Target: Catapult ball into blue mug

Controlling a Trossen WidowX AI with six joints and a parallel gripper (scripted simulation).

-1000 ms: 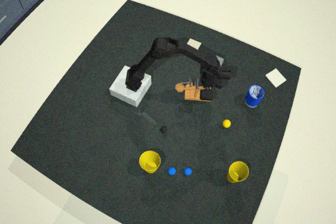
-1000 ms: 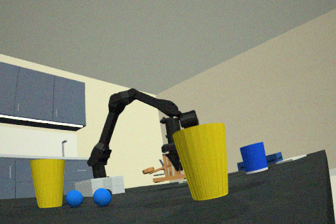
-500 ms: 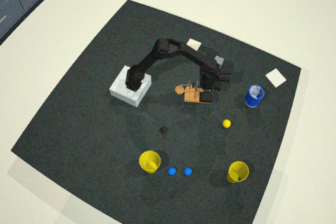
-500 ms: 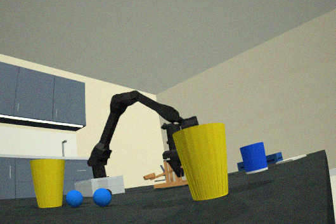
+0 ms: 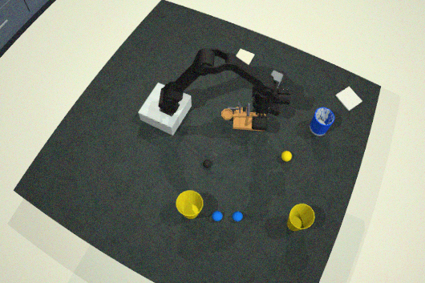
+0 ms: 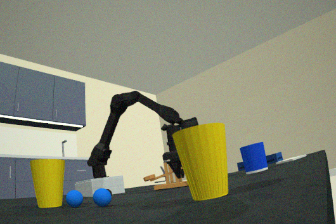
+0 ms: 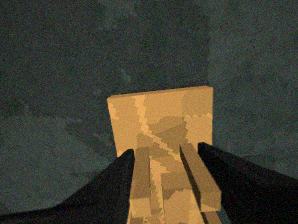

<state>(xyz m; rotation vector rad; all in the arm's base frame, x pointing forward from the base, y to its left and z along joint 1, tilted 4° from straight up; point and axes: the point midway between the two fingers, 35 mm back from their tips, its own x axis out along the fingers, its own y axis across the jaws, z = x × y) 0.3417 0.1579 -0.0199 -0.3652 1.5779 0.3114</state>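
Note:
The orange wooden catapult appears to rest on the dark table top, its throwing cup toward the arm's base and seemingly empty. My gripper points down and is shut on the catapult's upright frame, one finger outside each upright. The blue mug stands upright beyond the catapult, on the side away from the cup. A yellow ball, a black ball and two blue balls lie on the table.
Two yellow cups stand at the side with the blue balls. The arm stands on a white block. Pale flat squares and a small grey item lie toward the far side.

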